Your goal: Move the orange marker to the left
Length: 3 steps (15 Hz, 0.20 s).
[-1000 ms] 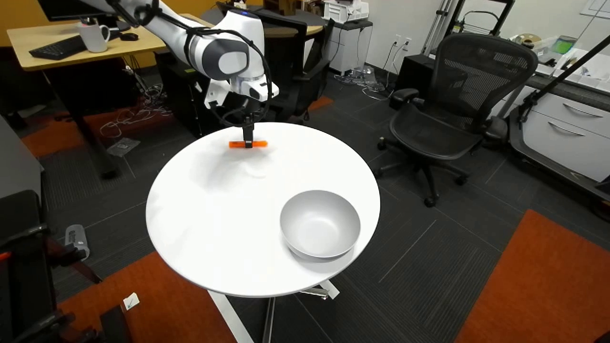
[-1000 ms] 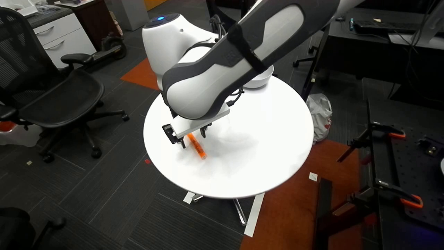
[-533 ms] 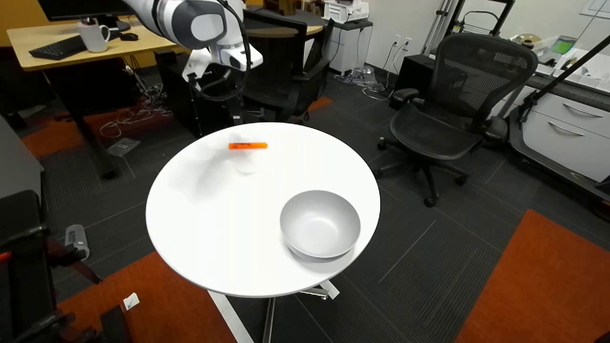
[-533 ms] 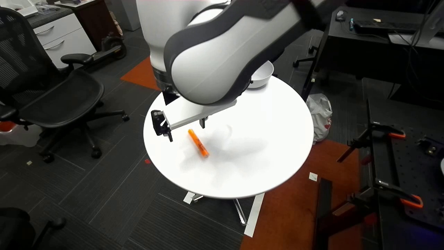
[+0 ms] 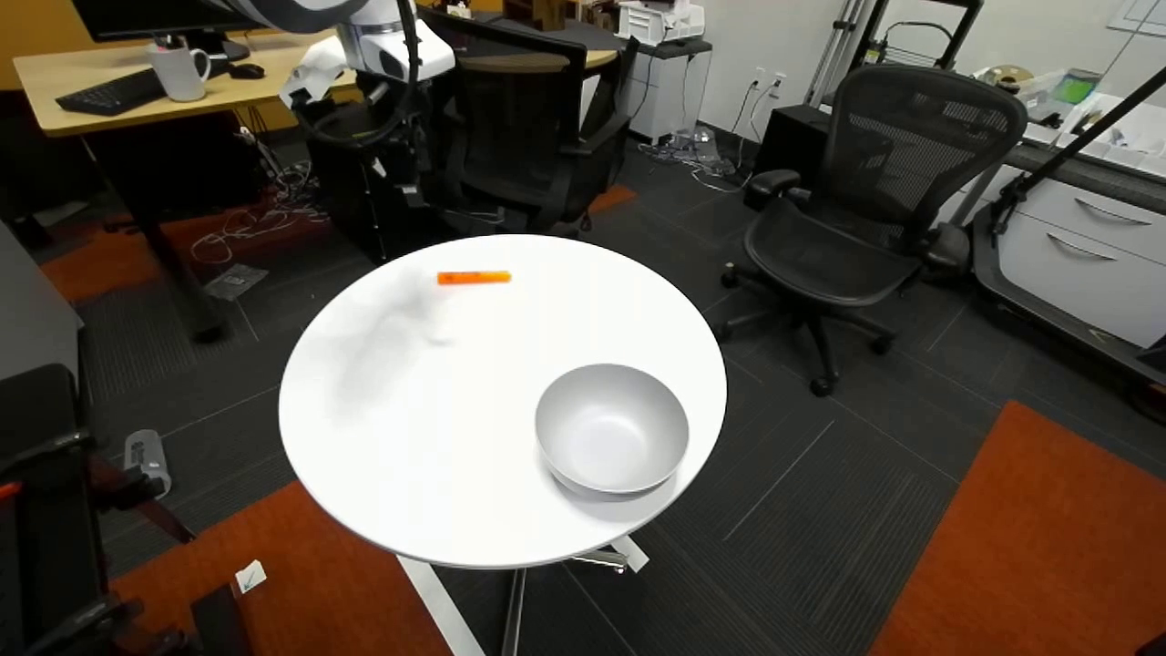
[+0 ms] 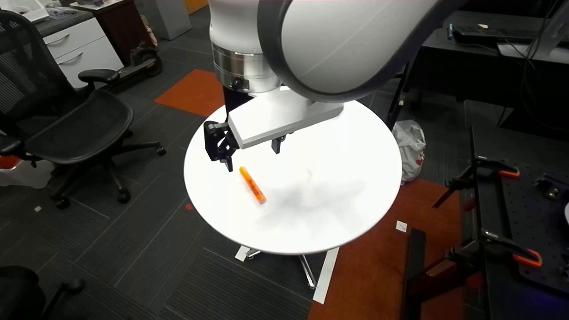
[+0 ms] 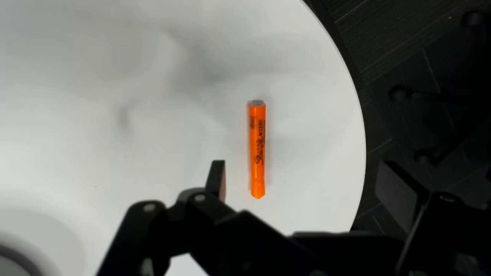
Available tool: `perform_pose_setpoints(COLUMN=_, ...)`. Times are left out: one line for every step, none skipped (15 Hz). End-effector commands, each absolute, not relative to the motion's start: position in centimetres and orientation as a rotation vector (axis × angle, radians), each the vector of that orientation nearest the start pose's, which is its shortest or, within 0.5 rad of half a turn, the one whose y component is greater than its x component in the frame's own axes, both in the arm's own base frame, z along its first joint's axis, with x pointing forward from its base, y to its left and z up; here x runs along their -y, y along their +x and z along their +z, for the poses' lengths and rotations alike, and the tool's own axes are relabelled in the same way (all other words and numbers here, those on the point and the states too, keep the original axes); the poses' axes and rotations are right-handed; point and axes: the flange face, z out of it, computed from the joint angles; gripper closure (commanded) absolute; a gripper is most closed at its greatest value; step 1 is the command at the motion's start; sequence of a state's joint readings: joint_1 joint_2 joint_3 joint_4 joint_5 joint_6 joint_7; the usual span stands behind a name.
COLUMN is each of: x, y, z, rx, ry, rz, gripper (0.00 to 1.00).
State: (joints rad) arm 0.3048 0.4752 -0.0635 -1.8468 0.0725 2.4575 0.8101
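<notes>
The orange marker [image 5: 474, 278] lies flat on the round white table [image 5: 410, 474], near the edge on the arm's side. It also shows in an exterior view [image 6: 252, 185] and, with dark lettering on its side, in the wrist view [image 7: 257, 149]. My gripper [image 7: 307, 182] is open and empty, its fingers wide apart, with the marker's lower end just right of the left finger in the wrist view. In an exterior view the gripper [image 6: 252, 155] hangs above the table, clear of the marker. In an exterior view it blends into the dark chair behind [image 5: 413, 193].
A round grey bowl [image 5: 612, 428] stands on the table near the edge farthest from the arm; the arm hides it in an exterior view. Black office chairs [image 5: 856, 210] stand around the table. A desk [image 5: 118, 64] with a mug [image 5: 179, 71] is behind the arm.
The arm has risen and drawn back from the marker, moving left and up in an exterior view. The gripper stays open. The marker and bowl have stayed in place.
</notes>
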Motion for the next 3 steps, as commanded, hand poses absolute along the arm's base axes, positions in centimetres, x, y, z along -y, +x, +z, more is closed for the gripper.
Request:
perform_pose_setpoints(x=-15.95, y=63.78, z=27.96, rx=-0.921, ry=-2.909, rz=-0.161, gripper=0.0)
perform_pose_setpoints(x=-15.93, y=63.79, z=27.66, rx=-0.923, ry=-2.912, rz=-0.156, gripper=0.0)
perform_pose_setpoints(x=-15.88, y=63.79, z=27.5, rx=-0.924, ry=-2.913, rz=-0.153, gripper=0.0)
